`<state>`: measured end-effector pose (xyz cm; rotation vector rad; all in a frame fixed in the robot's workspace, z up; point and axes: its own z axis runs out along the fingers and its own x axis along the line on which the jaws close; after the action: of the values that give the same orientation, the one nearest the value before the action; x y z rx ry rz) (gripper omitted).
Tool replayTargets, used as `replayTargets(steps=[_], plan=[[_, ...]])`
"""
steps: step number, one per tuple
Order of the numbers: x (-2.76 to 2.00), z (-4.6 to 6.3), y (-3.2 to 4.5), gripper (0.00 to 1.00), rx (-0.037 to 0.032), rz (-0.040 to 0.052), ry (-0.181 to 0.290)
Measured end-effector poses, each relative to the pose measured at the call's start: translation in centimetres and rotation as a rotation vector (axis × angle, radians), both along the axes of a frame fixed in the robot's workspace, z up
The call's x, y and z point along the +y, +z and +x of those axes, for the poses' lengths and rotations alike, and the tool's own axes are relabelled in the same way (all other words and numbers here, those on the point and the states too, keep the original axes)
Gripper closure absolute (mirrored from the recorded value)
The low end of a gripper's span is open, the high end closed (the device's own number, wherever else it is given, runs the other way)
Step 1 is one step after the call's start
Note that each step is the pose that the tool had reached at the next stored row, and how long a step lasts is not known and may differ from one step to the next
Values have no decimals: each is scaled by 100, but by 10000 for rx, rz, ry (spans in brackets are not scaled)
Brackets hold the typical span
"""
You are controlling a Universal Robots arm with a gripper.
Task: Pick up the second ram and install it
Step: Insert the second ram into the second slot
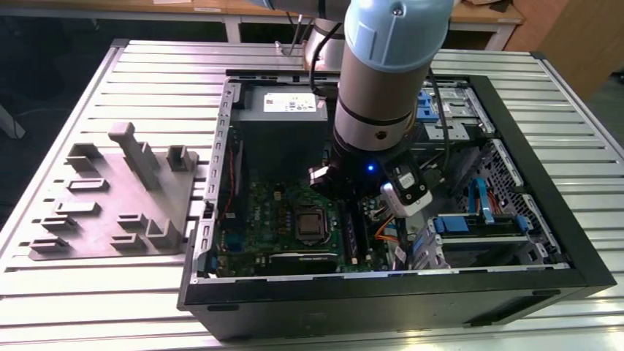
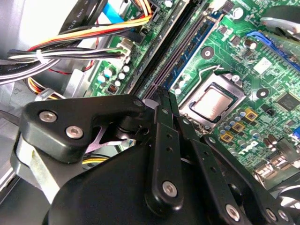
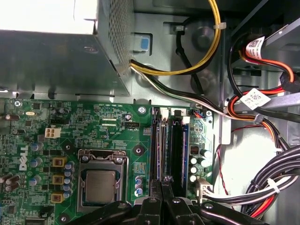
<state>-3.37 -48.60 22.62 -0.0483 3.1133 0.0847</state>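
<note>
Black and drawn narrow at the gripper (image 2: 164, 97): tips all but meeting in both wrist views. Cannot tell whether pinching a thin card edge or nothing at all. Hangs directly over the near end of the memory slots (image 3: 169, 140) on the green motherboard (image 3: 93, 126).

Straight beyond the tips, one ram stick (image 3: 160, 140) standing upright in a slot and running away from them. Looks seated, judging by its height, so pick-up apparently done and insertion under way or just finished. Left to confirm: full seating and closed end latches, neither readable here. Hard to say, too, whether this stick or the darker neighbouring slot holds the second one.

Outward: processor socket (image 3: 100, 185) just beside the slots, bundled cables (image 3: 276, 183) on the other side, silver power supply (image 3: 56, 56) past the far slot ends.

In the exterior view, arm (image 1: 385, 88) reaching down into the open computer case (image 1: 390, 300), hiding the tips and part of the slots. From the wrist, processor socket at seven o'clock, power supply at eleven o'clock, blue drive bays (image 1: 478, 223) at four o'clock. Outside the case at nine o'clock, grey holder plate (image 1: 107, 197) on the slatted table (image 1: 156, 66), well apart from the gripper.
</note>
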Motion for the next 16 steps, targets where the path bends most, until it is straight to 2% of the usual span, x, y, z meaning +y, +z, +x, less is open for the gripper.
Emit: replayTargets(steps=[13,16], plan=[[2,0,21,89,0,0,-13],[1,0,20,89,1,-5,-328]])
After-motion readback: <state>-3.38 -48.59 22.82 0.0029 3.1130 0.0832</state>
